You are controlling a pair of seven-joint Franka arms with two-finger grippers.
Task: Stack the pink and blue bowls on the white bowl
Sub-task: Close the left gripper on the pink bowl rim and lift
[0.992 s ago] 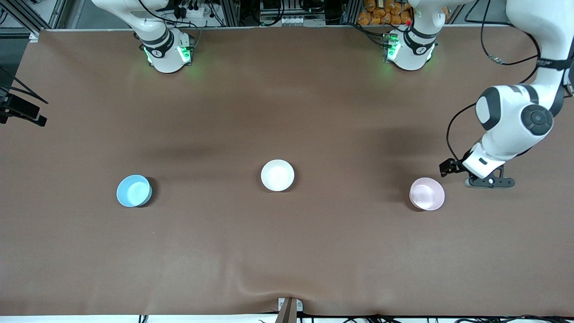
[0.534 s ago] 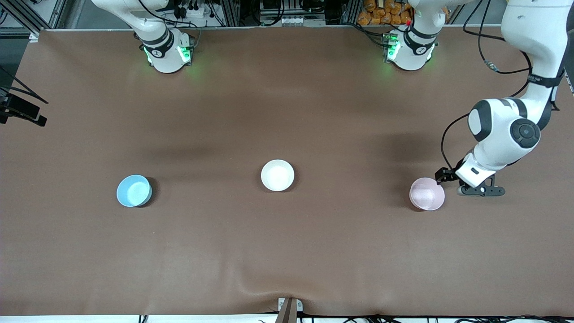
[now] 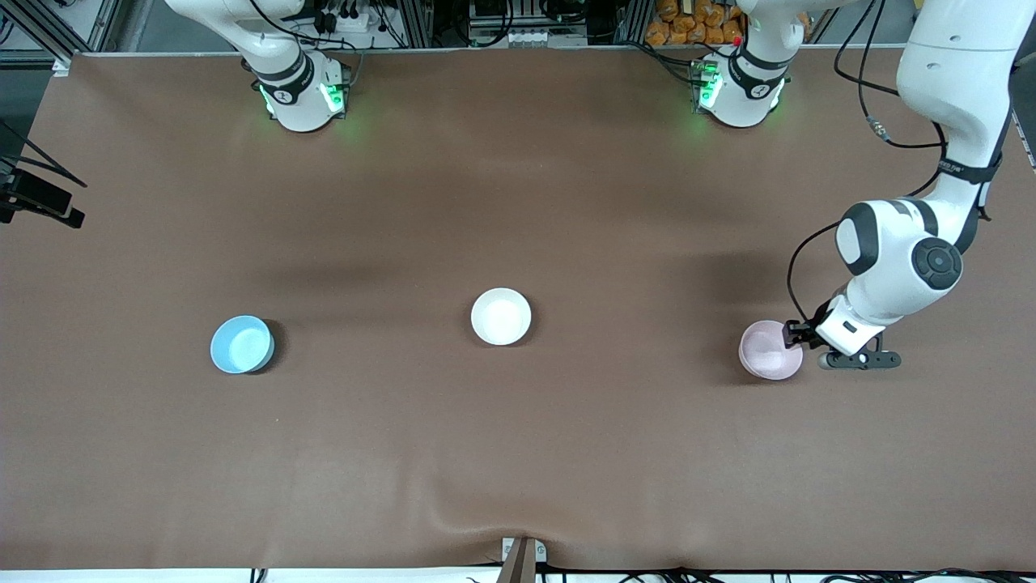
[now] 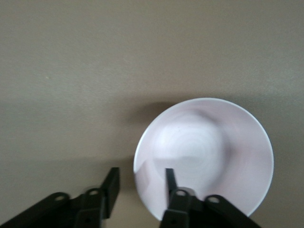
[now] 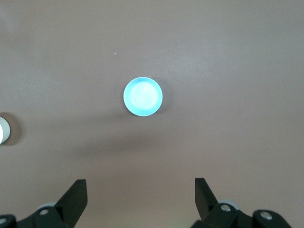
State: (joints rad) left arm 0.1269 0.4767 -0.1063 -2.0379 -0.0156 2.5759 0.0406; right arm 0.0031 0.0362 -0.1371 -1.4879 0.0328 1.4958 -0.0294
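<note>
L gripper (image 4: 138, 183) down at pink bowl (image 3: 769, 350), fingers straddling its smooth rim, narrow gap, not clamped yet. R gripper (image 5: 141, 197) waits high off to the side of blue bowl (image 3: 240, 345), jaws wide. Round glossy white bowl (image 3: 501, 316) between them, matte brown table (image 3: 518, 453).

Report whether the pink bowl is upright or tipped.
Upright: the pink bowl sits flat on the table, hollow facing up, with the left gripper straddling its rim.

No lettering, label, brand mark or number can be read on anything pictured at this moment.
</note>
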